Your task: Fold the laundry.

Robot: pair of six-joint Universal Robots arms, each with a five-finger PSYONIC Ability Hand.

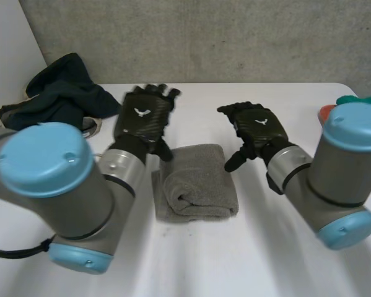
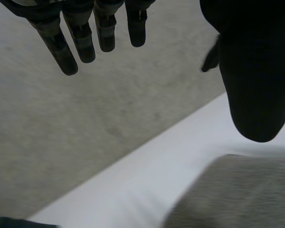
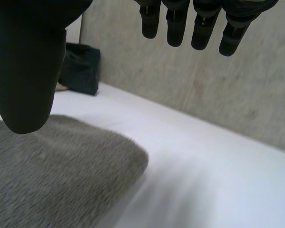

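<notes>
A folded grey towel (image 1: 197, 180) takes the centre of the frame, with the open left hand (image 1: 142, 117) and open right hand (image 1: 256, 127) flanking it. The white table (image 1: 191, 260) lies bare across the lower frame and between the hands. A dark clothes heap (image 1: 61, 93) blocks the upper left. A red and green thing (image 1: 358, 99) crowds the right edge.

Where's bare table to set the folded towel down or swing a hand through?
Free: the near strip of table in front of the grey towel, between the arms; also the far strip beyond the towel, between left hand and right hand. Crowded: far-left corner, dark clothes pile; right edge, green and red item.
</notes>
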